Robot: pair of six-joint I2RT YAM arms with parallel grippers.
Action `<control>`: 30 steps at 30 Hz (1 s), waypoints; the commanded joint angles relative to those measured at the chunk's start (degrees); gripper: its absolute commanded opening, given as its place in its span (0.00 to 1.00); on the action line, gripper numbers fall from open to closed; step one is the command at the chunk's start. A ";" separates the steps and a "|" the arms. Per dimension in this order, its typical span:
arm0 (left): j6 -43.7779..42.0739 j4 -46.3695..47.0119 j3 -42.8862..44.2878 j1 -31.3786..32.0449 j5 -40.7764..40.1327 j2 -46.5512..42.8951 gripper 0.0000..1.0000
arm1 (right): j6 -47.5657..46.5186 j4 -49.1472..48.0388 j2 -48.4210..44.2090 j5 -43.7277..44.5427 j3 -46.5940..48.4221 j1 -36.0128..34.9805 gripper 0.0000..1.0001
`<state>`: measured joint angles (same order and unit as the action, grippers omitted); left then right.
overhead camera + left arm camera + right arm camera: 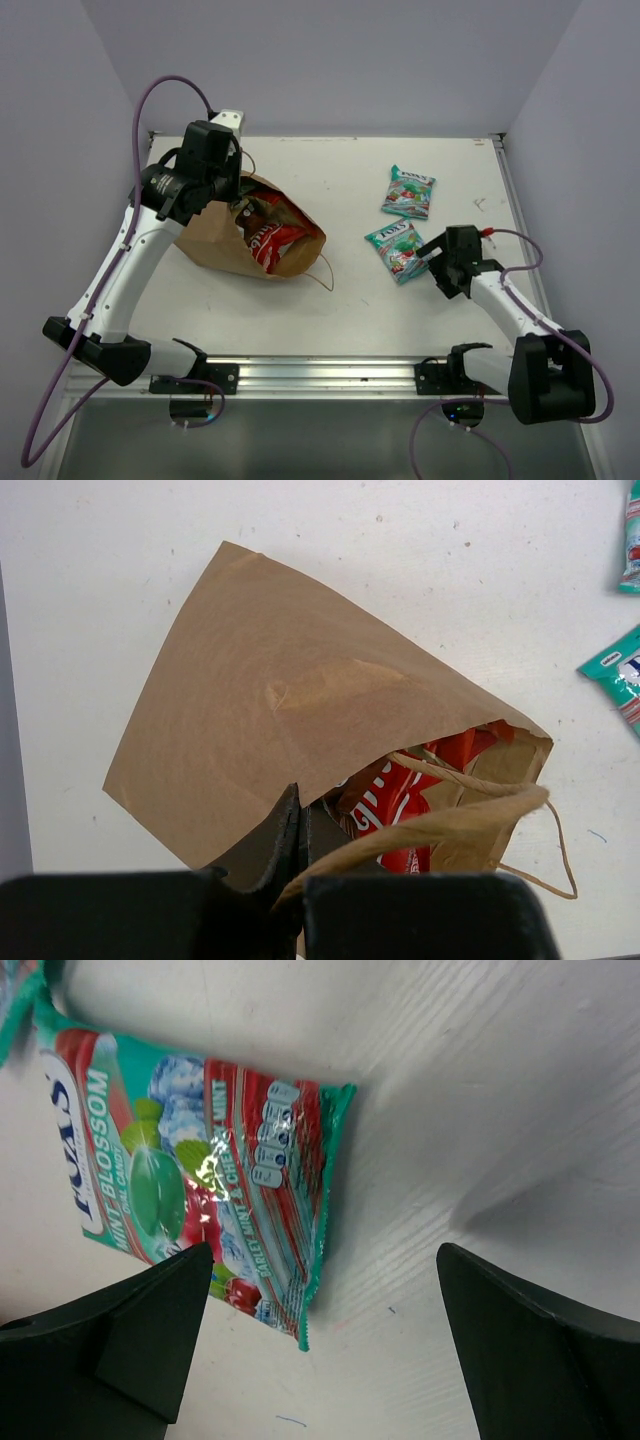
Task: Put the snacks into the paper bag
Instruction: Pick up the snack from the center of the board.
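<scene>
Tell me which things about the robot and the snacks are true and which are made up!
1. The left gripper pinches the paper bag by its edge. True.
2. The right gripper grips a snack. False: it is open above the nearer green packet, gripping nothing.
3. Two green packets lie on the table outside the bag. True: the farther green packet is the second.
4. The bag is empty. False: a red packet shows inside.

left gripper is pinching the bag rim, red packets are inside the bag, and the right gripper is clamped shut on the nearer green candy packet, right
Not quite. The right gripper is not clamped shut: its jaws stand wide open over the nearer green candy packet, which lies flat on the table, as the right wrist view shows. The rest holds.
</scene>
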<state>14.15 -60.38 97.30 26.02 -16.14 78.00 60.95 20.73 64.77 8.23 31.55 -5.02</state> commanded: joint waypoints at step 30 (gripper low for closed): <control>0.09 2.72 0.26 0.08 -0.03 -2.59 0.00 | 3.57 -9.14 16.80 9.96 1.14 -10.19 0.14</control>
<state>14.17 -60.49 97.10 26.00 -16.05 77.54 68.45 8.69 82.02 16.01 35.57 -15.05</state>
